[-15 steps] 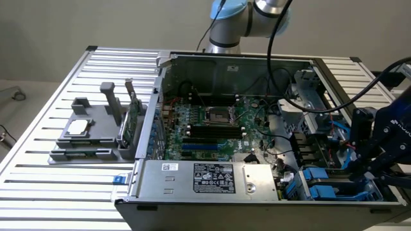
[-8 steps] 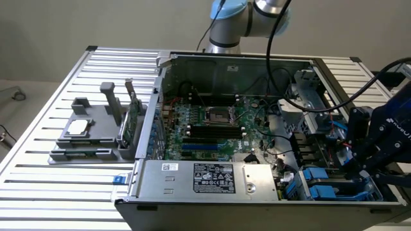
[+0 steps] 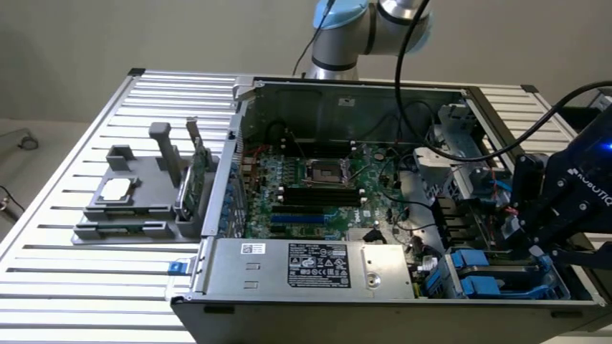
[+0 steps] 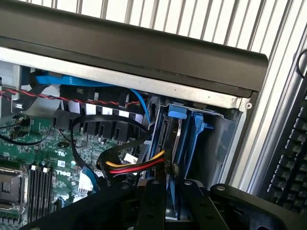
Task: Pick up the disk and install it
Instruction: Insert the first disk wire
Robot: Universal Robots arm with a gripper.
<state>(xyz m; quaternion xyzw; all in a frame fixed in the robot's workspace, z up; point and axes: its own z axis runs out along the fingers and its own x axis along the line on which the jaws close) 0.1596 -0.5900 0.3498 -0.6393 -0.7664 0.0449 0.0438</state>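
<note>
disk: hand, jaws nearly together, clamping it edgewise inside drive bay; install step calling for square alignment.

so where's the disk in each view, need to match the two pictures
exterior view: the disk sits low at the exterior view's right, framed in blue plastic.
wrist view: the disk is seen edge-on, straight ahead of the fingers that clamp it.
shared landmark: the blue drive-bay latches, beside the disk in both.
</note>
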